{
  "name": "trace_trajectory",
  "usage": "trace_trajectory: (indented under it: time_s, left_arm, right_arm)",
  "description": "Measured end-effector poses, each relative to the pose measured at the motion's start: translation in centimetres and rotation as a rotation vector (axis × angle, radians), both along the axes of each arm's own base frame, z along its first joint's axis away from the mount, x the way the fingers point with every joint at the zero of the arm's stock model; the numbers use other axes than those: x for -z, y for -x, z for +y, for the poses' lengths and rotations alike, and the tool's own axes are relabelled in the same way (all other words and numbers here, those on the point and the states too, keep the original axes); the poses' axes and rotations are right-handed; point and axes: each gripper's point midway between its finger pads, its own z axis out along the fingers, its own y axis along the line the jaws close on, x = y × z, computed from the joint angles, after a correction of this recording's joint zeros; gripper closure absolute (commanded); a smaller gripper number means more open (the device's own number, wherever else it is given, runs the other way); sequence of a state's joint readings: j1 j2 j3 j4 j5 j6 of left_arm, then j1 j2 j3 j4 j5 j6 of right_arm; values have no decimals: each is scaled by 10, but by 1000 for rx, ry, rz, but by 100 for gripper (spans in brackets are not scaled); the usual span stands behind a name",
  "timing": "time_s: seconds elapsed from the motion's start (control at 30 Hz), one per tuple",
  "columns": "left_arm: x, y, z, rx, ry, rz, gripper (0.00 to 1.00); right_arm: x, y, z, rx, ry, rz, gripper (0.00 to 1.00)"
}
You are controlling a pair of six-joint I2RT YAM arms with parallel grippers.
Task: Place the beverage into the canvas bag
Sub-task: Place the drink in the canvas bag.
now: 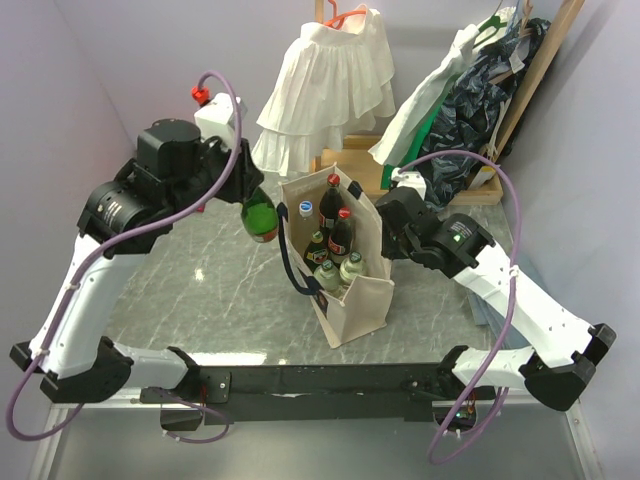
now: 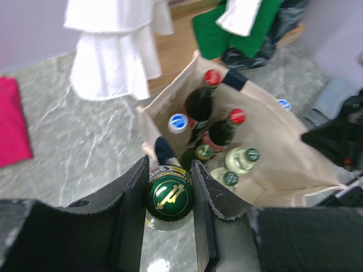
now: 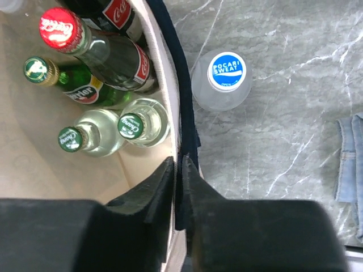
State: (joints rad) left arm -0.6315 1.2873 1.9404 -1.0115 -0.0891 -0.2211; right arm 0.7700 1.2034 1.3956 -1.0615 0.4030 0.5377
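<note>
A dark green glass bottle, the beverage, hangs just left of the canvas bag, above the marble table. My left gripper is shut on its neck, and the green and gold cap shows between the pads. The cream bag stands upright with several bottles inside. My right gripper is shut on the bag's right wall and navy strap, one finger inside and one outside. In the top view this gripper sits at the bag's right rim.
A Pocari Sweat bottle stands on the table outside the bag's right wall. A white ruffled garment and more clothes hang at the back. A red cloth lies to the left and a denim piece to the right.
</note>
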Motion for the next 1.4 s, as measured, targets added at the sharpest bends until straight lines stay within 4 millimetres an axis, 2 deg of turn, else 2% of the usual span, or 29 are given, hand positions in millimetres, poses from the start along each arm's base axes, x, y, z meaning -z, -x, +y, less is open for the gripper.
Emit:
trace_trajectory:
  time_s: [0.03, 0.07, 0.27, 0.67, 1.17, 1.4]
  left_arm:
    - [-4, 0, -4, 10, 4, -7, 99]
    - [-8, 1, -11, 28, 7, -15, 99]
    - [-19, 7, -40, 116, 9, -51, 99]
    - [-16, 18, -76, 209, 5, -46, 99]
    - [-15, 22, -122, 297, 31, -68, 99]
    - [0, 20, -146, 325, 24, -46, 99]
  right_arm:
    - [0, 0, 0, 2, -1, -2, 68]
    - [-1, -1, 0, 6, -4, -7, 64]
    - [-5, -4, 0, 23, -18, -27, 51]
    - [-9, -2, -3, 32, -41, -46, 46]
    - [-10, 3, -8, 40, -54, -60, 44]
    - [-4, 5, -10, 40, -51, -59, 44]
